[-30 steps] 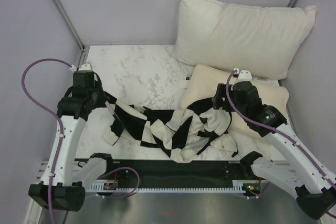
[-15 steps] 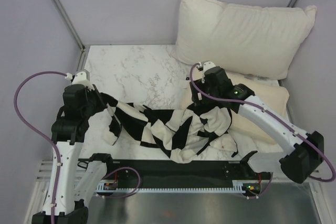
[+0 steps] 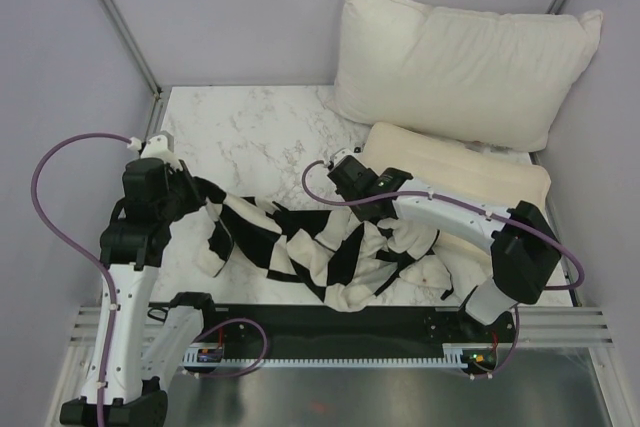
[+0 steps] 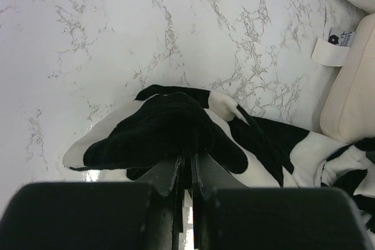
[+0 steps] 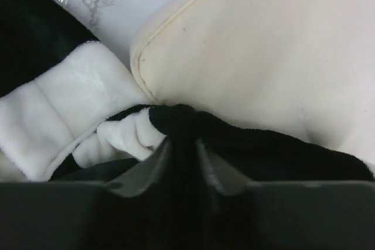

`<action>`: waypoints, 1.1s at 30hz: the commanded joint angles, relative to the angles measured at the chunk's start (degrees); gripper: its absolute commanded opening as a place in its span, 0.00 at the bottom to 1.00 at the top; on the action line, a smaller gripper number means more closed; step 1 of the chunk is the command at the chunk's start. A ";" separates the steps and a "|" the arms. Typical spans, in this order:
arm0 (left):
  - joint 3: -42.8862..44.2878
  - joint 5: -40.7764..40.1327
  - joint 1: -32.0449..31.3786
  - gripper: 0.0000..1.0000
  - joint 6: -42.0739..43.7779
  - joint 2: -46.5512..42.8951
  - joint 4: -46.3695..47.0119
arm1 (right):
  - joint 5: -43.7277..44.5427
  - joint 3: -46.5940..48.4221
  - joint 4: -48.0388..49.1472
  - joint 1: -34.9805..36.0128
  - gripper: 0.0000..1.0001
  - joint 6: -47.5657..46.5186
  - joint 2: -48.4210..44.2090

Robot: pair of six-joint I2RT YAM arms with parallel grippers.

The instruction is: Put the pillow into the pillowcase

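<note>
The black-and-white checkered pillowcase (image 3: 300, 242) lies crumpled across the front of the marble table (image 3: 250, 137), and its right end overlaps the cream pillow (image 3: 470, 179). My left gripper (image 3: 194, 193) is shut on the pillowcase's left end. In the left wrist view a black fold of the pillowcase (image 4: 167, 127) bunches over the left gripper (image 4: 188, 165). My right gripper (image 3: 358, 205) sits at the pillow's left corner. In the right wrist view the right gripper (image 5: 183, 144) has its jaws closed on a black edge of the pillowcase (image 5: 187, 122), right against the pillow (image 5: 263, 51).
A larger, puffier white pillow (image 3: 460, 57) leans at the back right, behind the cream one. Purple walls enclose the table on the left, back and right. A white label (image 4: 331, 48) sticks out from the pillow's corner.
My right arm swung left from above the cream pillow to its left corner, and its jaws closed on the pillowcase edge. The left arm shifted only slightly, still gripping the fabric.
</note>
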 commanded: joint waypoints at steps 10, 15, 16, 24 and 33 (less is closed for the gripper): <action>-2.89 -4.11 1.47 0.02 -2.70 0.22 4.27 | 1.06 8.43 4.50 1.22 0.00 1.64 -1.52; -3.86 -0.38 11.64 0.02 -2.17 3.02 5.67 | 8.26 14.04 7.32 0.87 0.00 1.91 -0.48; -4.03 3.14 16.80 0.02 -2.17 4.77 7.24 | 8.88 15.37 7.32 0.35 0.00 2.08 0.31; 2.27 10.29 27.30 0.02 -4.37 18.31 10.33 | 2.74 30.90 10.65 -11.07 0.00 4.02 12.61; 13.36 -0.24 28.19 0.02 -9.73 23.59 15.69 | -2.02 55.71 16.43 -16.01 0.00 3.58 31.17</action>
